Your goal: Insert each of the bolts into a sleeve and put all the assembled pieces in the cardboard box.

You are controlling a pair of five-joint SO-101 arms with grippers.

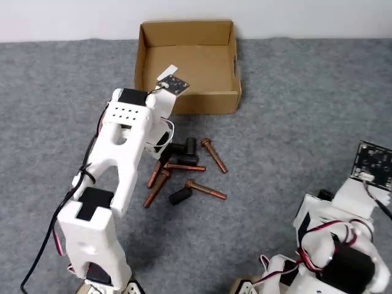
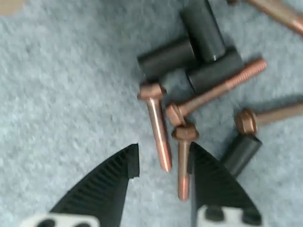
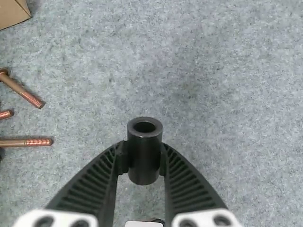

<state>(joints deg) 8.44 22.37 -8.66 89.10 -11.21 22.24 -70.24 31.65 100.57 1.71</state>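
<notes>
The left gripper (image 2: 163, 153) is released; 2 copper-coloured hex-head metal bolts (image 2: 158, 127) are seen between its spread jaws, lying on the grey carpeted table (image 1: 294, 122). Black cylindrical sleeves (image 2: 165, 57) are grouped just beyond them, touching each other, near the open brown cardboard box (image 1: 187, 101). The right gripper (image 3: 144, 158) is clenched on 1 black hollow sleeve (image 3: 144, 137), its bore turned toward the wrist camera, held well apart from the pile.

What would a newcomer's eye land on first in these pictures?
A jumble of copper-coloured metal bolts and black cylindrical sleeves on the grey carpeted table, in front of the brown cardboard box. The left gripper hangs open over it; the right gripper clamps one black sleeve.
</notes>
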